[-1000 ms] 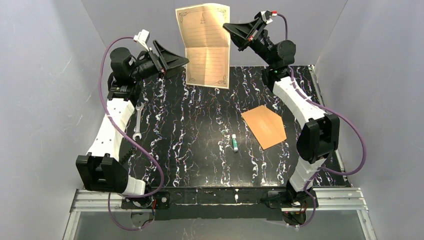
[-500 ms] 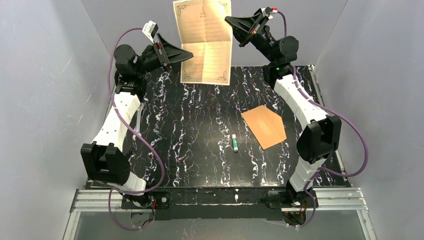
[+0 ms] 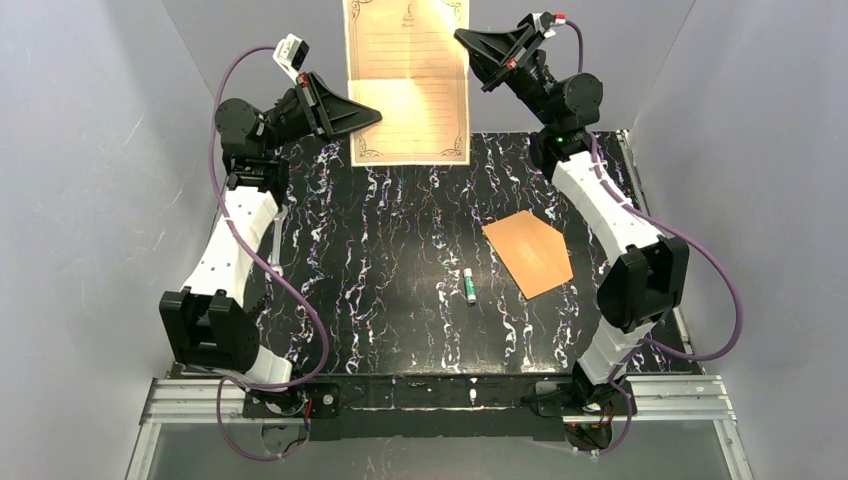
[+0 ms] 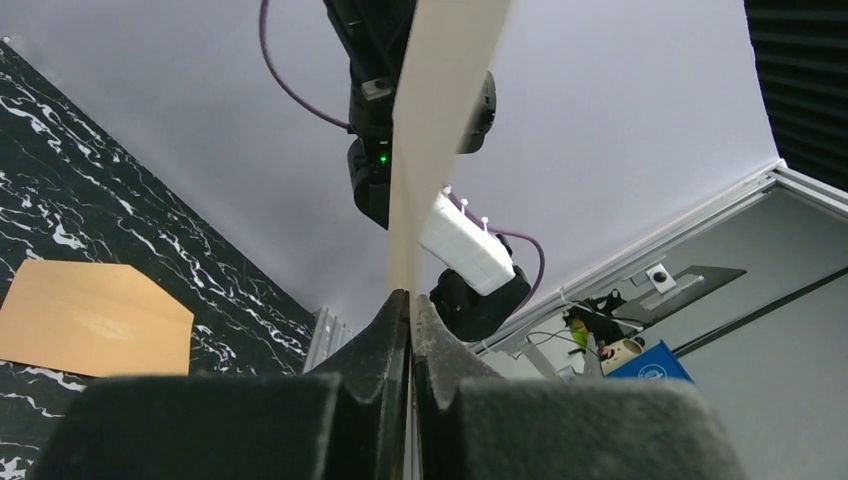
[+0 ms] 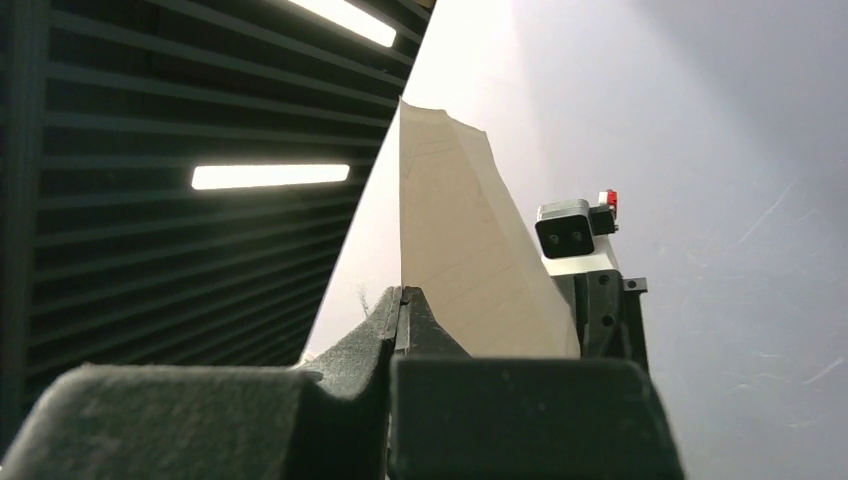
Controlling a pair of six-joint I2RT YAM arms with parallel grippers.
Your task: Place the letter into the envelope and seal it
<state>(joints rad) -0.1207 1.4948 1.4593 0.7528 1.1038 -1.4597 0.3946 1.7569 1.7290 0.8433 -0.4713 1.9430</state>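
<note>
The letter (image 3: 408, 80), a cream sheet with a dark ornate border, hangs upright in the air above the far edge of the table. My left gripper (image 3: 378, 113) is shut on its lower left edge, and in the left wrist view the sheet (image 4: 440, 120) rises edge-on from the shut left gripper (image 4: 410, 300). My right gripper (image 3: 460, 37) is shut on its upper right edge; the right wrist view shows the paper (image 5: 460, 260) pinched in that gripper (image 5: 403, 292). The orange envelope (image 3: 528, 252) lies flat on the right of the table, also seen in the left wrist view (image 4: 90, 320).
A green-and-white glue stick (image 3: 469, 287) lies on the black marbled table (image 3: 380, 260), just left of the envelope. A wrench (image 3: 276, 240) lies by the left arm. Grey walls close in the left, right and far sides.
My left gripper moved in and shut on the letter's left edge. The letter rose a little and squared up from its tilt. The right gripper kept its hold.
</note>
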